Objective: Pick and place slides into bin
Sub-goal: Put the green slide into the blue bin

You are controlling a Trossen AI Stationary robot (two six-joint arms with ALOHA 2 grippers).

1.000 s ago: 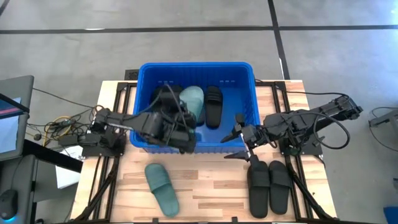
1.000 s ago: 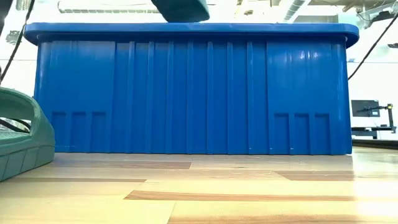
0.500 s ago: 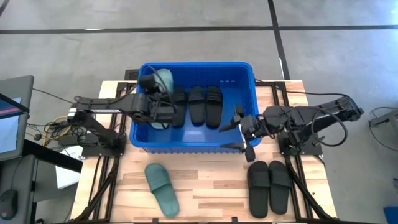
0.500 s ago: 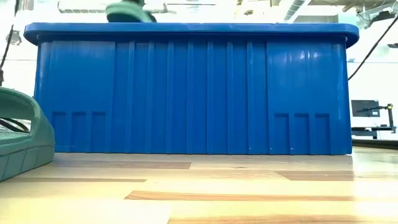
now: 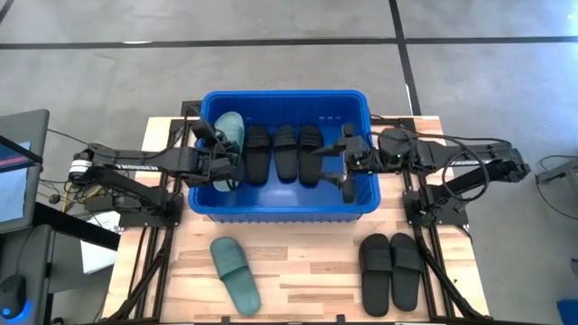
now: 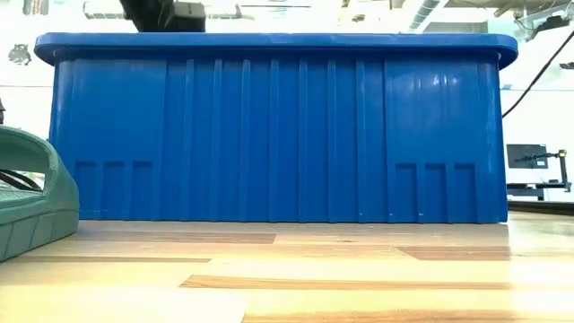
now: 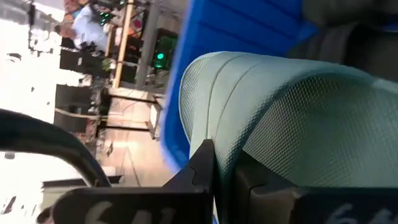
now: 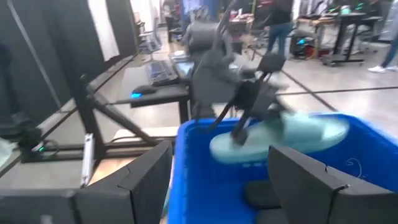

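Left gripper (image 5: 219, 161) clamped on sage green slide (image 5: 229, 135), held over left end of blue bin (image 5: 282, 209) (sole seen close in left wrist view). Right gripper (image 5: 340, 162) spread wide, nothing held, over bin's right end. Three black slides (image 5: 284, 152) laid inside bin. On table (image 5: 298, 271): second green slide (image 5: 235, 273), black pair (image 5: 390, 269).

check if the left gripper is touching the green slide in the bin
Touching. The left wrist view shows the left gripper shut on the green slide, its fingers pressed against the textured sole.
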